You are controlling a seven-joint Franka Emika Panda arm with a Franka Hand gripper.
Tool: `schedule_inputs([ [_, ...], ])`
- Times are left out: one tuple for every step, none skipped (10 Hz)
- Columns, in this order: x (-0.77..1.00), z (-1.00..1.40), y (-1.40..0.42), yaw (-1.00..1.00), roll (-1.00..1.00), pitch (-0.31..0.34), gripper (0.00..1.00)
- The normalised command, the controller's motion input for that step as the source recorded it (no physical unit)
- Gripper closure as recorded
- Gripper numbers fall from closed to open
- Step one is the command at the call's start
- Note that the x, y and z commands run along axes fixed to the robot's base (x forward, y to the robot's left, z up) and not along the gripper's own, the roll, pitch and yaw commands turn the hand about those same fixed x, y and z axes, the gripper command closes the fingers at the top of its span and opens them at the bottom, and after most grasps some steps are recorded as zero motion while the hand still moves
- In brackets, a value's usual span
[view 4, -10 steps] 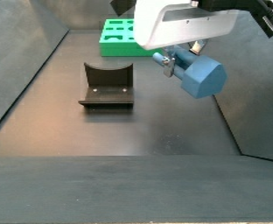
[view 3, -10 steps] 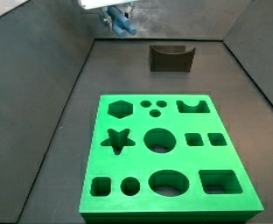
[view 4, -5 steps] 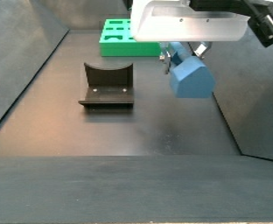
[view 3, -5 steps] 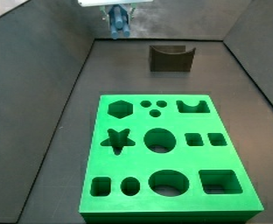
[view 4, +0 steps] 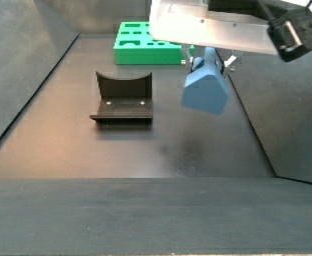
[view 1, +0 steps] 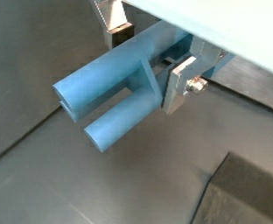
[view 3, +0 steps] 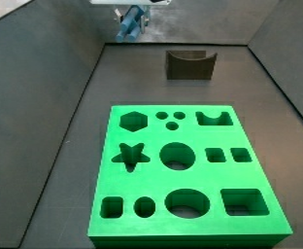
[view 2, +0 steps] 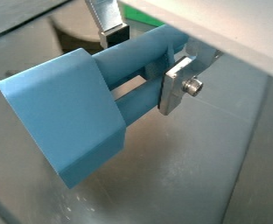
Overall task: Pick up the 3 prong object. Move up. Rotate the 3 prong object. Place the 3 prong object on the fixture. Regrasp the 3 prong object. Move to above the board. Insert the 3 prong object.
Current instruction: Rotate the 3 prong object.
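The piece (view 4: 206, 90) in the silver-fingered gripper (view 1: 150, 61) is plain blue; the board (view 3: 183, 173) bright green; the fixture (view 4: 121, 98) dark brown.

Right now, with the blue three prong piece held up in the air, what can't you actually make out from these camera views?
- Third prong of the 3 prong object: a wrist view shows two; the piece's own body hides the rest.
- Gripper body: cut off by the frame edge in both wrist views.
- Board: partly hidden behind the gripper housing in a side view.
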Motion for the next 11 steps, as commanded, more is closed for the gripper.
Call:
schedule_inputs([
  [0.0, 0.0, 0.01, -1.0, 0.0, -0.001, 1.0],
  [0.0, 0.0, 0.01, -1.0, 0.0, -0.001, 1.0],
  [0.0, 0.0, 0.01, -1.0, 0.0, -0.001, 1.0],
  [0.0, 0.0, 0.01, -1.0, 0.0, -0.001, 1.0],
  [0.0, 0.0, 0.01, -1.0, 0.0, -0.001, 1.0],
  [0.0, 0.0, 0.01, -1.0, 0.0, -0.001, 1.0],
  [0.0, 0.0, 0.01, -1.0, 0.0, -0.001, 1.0],
  [0.0, 0.0, 0.01, -1.0, 0.0, -0.001, 1.0],
  [0.0, 0.0, 0.01, -1.0, 0.0, -0.001, 1.0],
  [0.0, 0.0, 0.01, -1.0, 0.0, -0.001, 1.0],
  [0.0, 0.0, 0.01, -1.0, 0.0, -0.001, 1.0],
])
